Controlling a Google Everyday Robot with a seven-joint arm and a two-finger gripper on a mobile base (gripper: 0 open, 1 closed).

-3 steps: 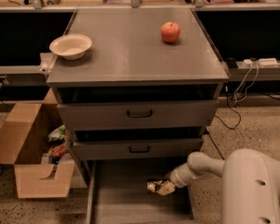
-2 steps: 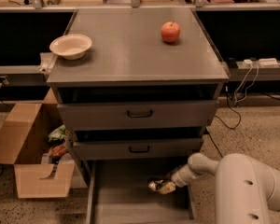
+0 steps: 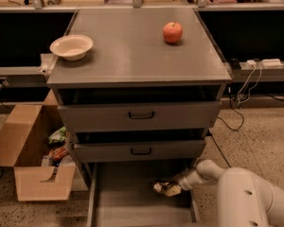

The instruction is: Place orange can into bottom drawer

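Gripper [image 3: 172, 188] was low at the cabinet's foot, inside the bottom drawer [image 3: 128, 200], reached in from the right on a pale arm [image 3: 255, 203] whose bulky body filled the corner behind and to the right of it. Jaws were half open and still opening at the orange can [image 3: 162, 188]; the can stuck out from the tip toward the left, lying roughly on its side. It sat over the right half of the drawer floor. Could not tell whether it touched the floor or hung just above it.

The bottom drawer was pulled out. Its flat grey floor spread left of and in front of the gripper, and its right wall ran just beside the gripper's wrist.

Directly above the gripper: the middle drawer [image 3: 104, 151], slightly out, with its black handle up and to the left. Above that, the top drawer [image 3: 94, 117], also ajar, with a black handle.

High above, on the cabinet top [image 3: 132, 60]: an apple [image 3: 173, 32] almost straight up from the gripper, toward the back; a cream bowl [image 3: 71, 47] far up and to the left, near the left edge.

Well to the left of the gripper, on the ground beside the cabinet, was an open cardboard box [image 3: 23, 150] with bright wrappers inside. Up and to the right, cables [image 3: 241, 89] ran down to the speckled ground.
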